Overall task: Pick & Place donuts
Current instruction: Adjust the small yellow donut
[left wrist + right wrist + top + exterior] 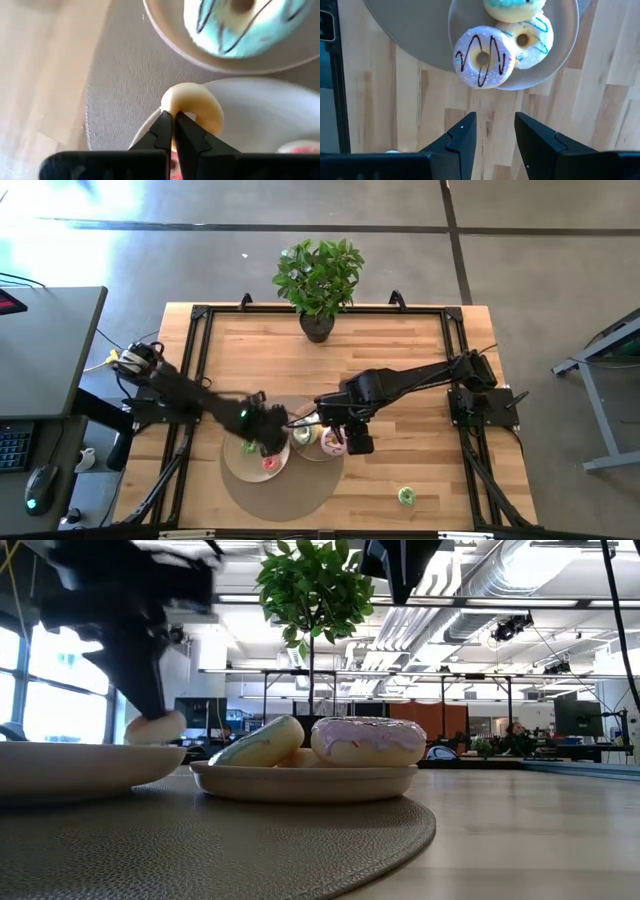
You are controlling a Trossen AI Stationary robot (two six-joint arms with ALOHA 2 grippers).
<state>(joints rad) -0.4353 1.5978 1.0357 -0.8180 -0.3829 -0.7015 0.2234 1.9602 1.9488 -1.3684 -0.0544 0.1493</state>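
My left gripper is shut on a cream mini donut over the edge of the left beige plate. A pink mini donut lies on that plate. The right plate carries a lilac donut with a chocolate zigzag and a white-green donut; the white-green one leans on its neighbour. My right gripper hangs open above bare wood just beside that plate. A green mini donut lies alone on the table to the front right. My left gripper pinches the cream mini donut's ring on its near side between its two fingertips. The fingers come steeply from above. The donut hangs below them at the plate's rim, which hides its underside, so I cannot tell whether it is clear of the plate.
Both plates stand on a round grey placemat at the table's front middle. A potted plant stands at the far edge. Black frame rails run along the table's sides.
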